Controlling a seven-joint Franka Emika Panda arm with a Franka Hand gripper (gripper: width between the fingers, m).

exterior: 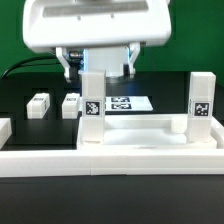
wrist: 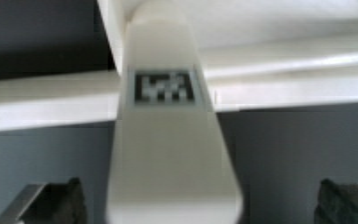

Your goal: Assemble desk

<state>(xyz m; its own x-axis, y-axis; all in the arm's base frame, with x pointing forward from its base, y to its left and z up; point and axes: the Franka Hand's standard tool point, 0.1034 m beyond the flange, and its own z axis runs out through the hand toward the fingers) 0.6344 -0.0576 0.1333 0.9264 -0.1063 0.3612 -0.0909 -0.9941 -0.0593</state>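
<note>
The white desk top [exterior: 135,138] lies at the front of the table with its raised rim up. Two tagged white legs stand upright in it, one on the exterior view's left [exterior: 92,100] and one on its right [exterior: 201,97]. My gripper [exterior: 100,66] hangs right above the left leg, open. In the wrist view that leg [wrist: 167,130] runs up the middle between my two dark fingertips [wrist: 48,202], which stand well apart from it on both sides. The long white front rail crosses behind the leg.
Two loose white legs [exterior: 40,105] [exterior: 71,103] lie on the black table at the exterior view's left. The marker board [exterior: 130,103] lies flat behind the desk top. A long white rail [exterior: 110,160] runs along the front edge.
</note>
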